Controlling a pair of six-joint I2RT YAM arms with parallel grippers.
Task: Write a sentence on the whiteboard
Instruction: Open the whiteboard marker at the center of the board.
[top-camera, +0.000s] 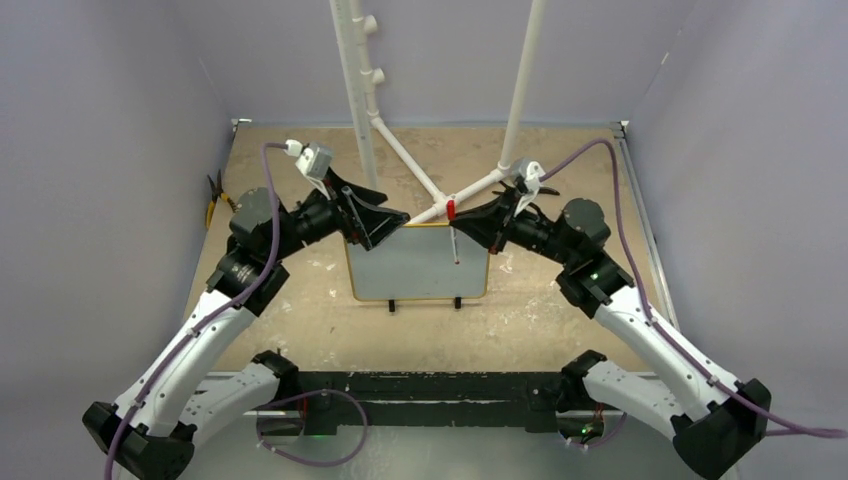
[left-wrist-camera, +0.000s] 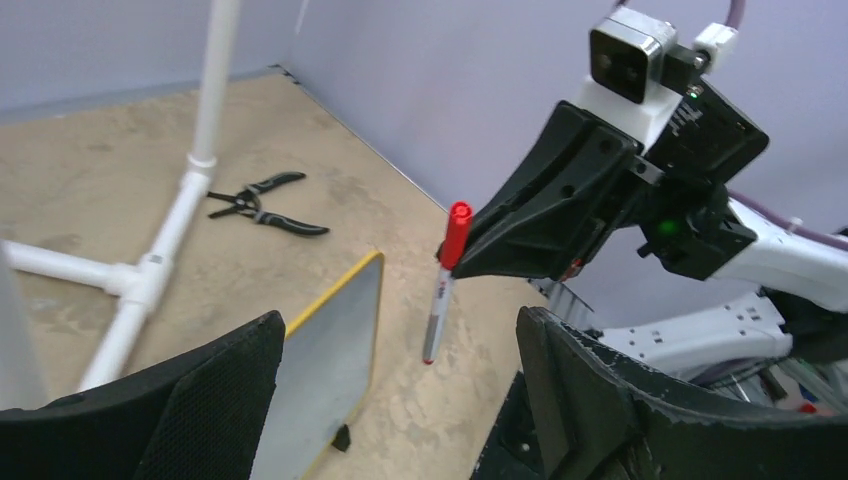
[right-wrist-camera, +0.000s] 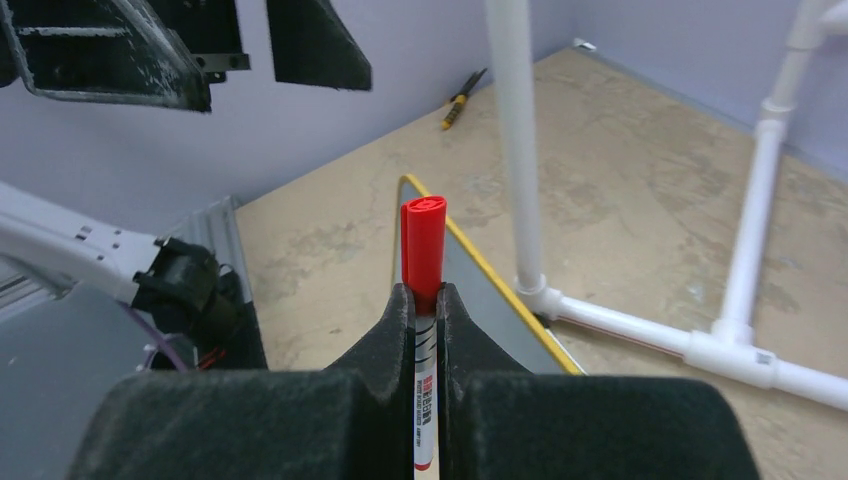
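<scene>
Right claw (top-camera: 468, 216) pinches a red-capped marker (top-camera: 454, 238) over the whiteboard's (top-camera: 415, 268) upper right at centre frame in the overhead view. The left claw (top-camera: 378, 226), spread, hangs at the board's upper left corner.

Left wrist view: its wide-apart fingers (left-wrist-camera: 205, 400) flank the board's yellow edge, lower centre. The marker hangs apart to the right, and pliers (left-wrist-camera: 265, 205) lie on open tabletop, upper left.

Right wrist view: jaws pressed on the marker, the board's edge behind, white pipes (right-wrist-camera: 520, 150) at right.
</scene>
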